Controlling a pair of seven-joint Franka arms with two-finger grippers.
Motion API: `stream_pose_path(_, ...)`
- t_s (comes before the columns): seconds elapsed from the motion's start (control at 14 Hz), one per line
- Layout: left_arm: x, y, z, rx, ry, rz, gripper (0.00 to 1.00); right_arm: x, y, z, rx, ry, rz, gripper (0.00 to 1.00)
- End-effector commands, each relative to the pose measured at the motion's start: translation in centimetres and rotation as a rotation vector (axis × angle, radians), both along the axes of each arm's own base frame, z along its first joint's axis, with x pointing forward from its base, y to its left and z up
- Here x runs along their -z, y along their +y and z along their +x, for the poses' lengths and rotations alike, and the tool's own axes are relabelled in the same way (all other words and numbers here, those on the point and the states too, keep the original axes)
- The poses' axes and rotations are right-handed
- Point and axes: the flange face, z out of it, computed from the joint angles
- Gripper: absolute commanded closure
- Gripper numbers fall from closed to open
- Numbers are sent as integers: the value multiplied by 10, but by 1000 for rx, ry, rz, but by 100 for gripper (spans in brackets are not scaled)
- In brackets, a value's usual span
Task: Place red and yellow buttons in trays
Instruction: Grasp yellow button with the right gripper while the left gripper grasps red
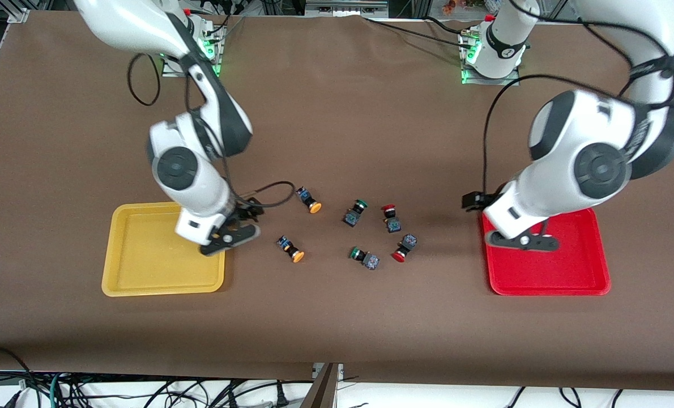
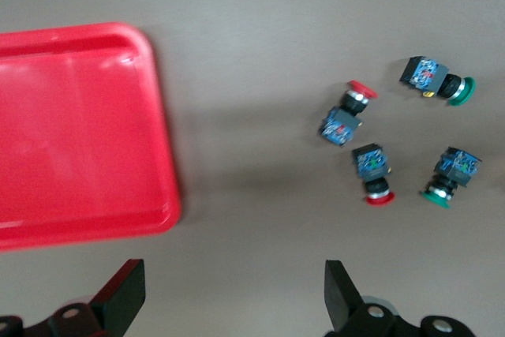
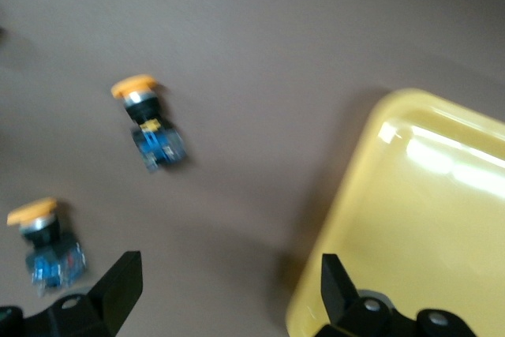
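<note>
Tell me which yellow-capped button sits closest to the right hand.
The yellow button nearer the front camera. It lies just beside the right hand, which hangs open over the yellow tray's corner. The other yellow button lies farther from the camera.

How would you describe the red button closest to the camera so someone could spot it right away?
Start at the red tray and move toward the table's middle to the cluster of small buttons. Of the two red-capped ones, it is the red button lower in the front view, lying on its side beside a green-capped button.

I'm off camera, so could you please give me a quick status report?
Left gripper over red tray, right gripper over yellow tray, jaws open, empty. Red and yellow buttons on table. Green buttons among them.
</note>
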Motion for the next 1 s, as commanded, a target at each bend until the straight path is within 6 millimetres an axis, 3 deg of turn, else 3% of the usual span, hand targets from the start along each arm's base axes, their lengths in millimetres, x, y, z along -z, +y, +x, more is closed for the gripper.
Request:
stream_pose_path(0.0, 38, -31, 7, 69, -4, -8, 0, 39, 33, 14, -35, -73, 40, 0)
stream_pose_path(0.14, 62, -45, 12, 124, -37, -26, 0, 64, 35, 18, -27, -79, 49, 0)
stream_pose_path(0.36, 108, -58, 22, 254, -88, -66, 0, 80, 38, 19, -9, -69, 69, 1)
stream_pose_path(0.57, 130, -67, 24, 402, -125, -87, 0, 93, 40, 19, 42, -62, 127, 1)
stream_pose_path(0.71, 144, -87, 20, 546, -164, -17, 0, 104, 48, 14, 39, -59, 131, 2)
stream_pose_path(0.93, 172, -92, 22, 575, -190, -4, 0, 110, 55, 9, 32, -66, 139, 22)
